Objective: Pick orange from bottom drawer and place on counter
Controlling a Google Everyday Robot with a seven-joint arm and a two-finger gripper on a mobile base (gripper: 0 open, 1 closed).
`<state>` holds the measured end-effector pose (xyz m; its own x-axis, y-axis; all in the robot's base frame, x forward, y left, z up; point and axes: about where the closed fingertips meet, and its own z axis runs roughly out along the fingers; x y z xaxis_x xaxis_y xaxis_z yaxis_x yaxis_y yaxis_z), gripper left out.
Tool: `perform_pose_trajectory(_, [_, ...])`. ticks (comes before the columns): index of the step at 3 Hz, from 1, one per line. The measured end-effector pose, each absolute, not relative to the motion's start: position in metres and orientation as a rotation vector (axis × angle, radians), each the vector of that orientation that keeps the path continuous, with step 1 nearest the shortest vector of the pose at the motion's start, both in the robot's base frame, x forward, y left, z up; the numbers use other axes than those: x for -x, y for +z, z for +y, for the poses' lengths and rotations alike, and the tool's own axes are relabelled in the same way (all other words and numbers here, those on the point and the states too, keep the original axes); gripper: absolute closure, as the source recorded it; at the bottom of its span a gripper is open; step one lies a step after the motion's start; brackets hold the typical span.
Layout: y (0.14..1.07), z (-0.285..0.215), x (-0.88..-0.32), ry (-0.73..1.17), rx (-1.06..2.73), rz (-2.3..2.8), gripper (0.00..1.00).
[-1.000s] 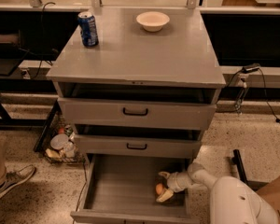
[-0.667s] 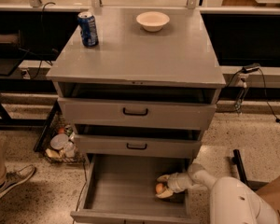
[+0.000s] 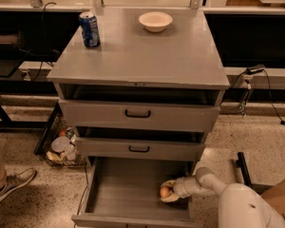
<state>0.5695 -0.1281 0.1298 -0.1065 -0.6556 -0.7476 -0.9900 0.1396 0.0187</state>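
Observation:
The orange (image 3: 165, 192) sits low in the open bottom drawer (image 3: 123, 194), near its right wall. My gripper (image 3: 167, 192) reaches in from the right on a white arm, and its pale fingers are closed around the orange, above and below it. The fruit is at or just above the drawer floor; I cannot tell which. The counter (image 3: 147, 51) is the grey top of the cabinet, well above the gripper.
A blue can (image 3: 89, 29) stands at the counter's back left and a cream bowl (image 3: 155, 21) at the back middle. The two upper drawers (image 3: 137, 114) stick out slightly above the bottom one. A person's shoe (image 3: 12, 184) and a floor bin with rubbish (image 3: 61, 148) are to the left.
The gripper has barely moved but has been closing its fingers on the orange inside the bottom drawer. Nothing else has moved.

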Motion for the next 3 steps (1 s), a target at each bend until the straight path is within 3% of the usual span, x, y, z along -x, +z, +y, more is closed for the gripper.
perform_pose_trajectory(1, [0.179,-0.143,-0.544,0.824,1.566,1.669,1.0])
perform_pose_trajectory(3, [0.293,-0.195,-0.472,0.789,1.622,1.437,1.0])
